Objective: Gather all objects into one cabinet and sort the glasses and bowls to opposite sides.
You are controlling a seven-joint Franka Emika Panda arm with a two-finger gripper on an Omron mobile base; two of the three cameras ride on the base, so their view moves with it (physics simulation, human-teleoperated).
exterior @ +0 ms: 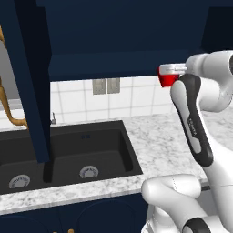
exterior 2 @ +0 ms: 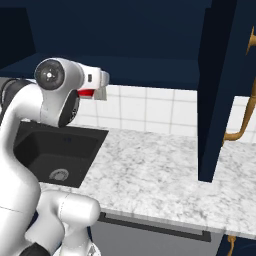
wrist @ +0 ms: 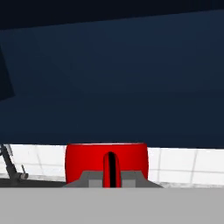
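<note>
My gripper [exterior: 174, 69] is shut on the red mug [exterior: 167, 80] and holds it in the air over the marble counter, level with the bottom edge of the navy upper cabinet [exterior: 113, 63]. From the right base view, the mug [exterior 2: 87, 93] peeks out red under the white hand, with the gripper [exterior 2: 98, 89] in front of the cabinet [exterior 2: 130, 65]. In the hand view the mug [wrist: 85, 159] stands between my fingertips, its handle facing the camera, gripper [wrist: 110, 181] closed on it, and the cabinet's open inside shows above it.
An open navy cabinet door [exterior: 29, 82] hangs down at the left; another door [exterior 2: 220, 90] hangs at the right. A black double sink [exterior: 68, 154] lies in the marble counter [exterior: 164, 141]. Grey wall outlets [exterior: 105, 85] sit on the white tiles.
</note>
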